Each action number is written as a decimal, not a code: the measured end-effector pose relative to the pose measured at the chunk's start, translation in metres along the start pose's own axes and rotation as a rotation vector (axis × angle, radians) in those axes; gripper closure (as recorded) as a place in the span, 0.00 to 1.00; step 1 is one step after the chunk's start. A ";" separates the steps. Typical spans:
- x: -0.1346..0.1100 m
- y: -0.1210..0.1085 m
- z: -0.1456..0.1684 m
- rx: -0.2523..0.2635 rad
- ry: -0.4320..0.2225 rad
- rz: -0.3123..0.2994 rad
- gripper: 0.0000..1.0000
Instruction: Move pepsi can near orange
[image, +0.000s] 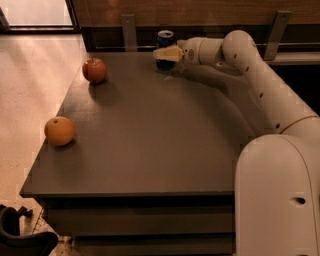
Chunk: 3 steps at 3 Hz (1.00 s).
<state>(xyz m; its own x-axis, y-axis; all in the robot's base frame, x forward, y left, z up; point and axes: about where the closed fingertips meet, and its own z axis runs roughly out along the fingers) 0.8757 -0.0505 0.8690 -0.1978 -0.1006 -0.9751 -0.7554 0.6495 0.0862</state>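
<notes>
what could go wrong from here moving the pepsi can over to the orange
The gripper is at the pepsi can by the far edge of the table; a side push could tip it.
The apple lies near the route to the orange and could get knocked.
The orange sits by the table's left edge; a bump might roll it off.
</notes>
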 end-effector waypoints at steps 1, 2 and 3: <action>0.001 0.003 0.005 -0.007 0.001 0.002 0.55; 0.002 0.005 0.008 -0.011 0.002 0.003 0.79; 0.003 0.008 0.012 -0.017 0.004 0.004 1.00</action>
<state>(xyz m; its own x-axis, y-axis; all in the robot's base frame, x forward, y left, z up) 0.8764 -0.0369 0.8639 -0.2031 -0.1010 -0.9739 -0.7653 0.6368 0.0935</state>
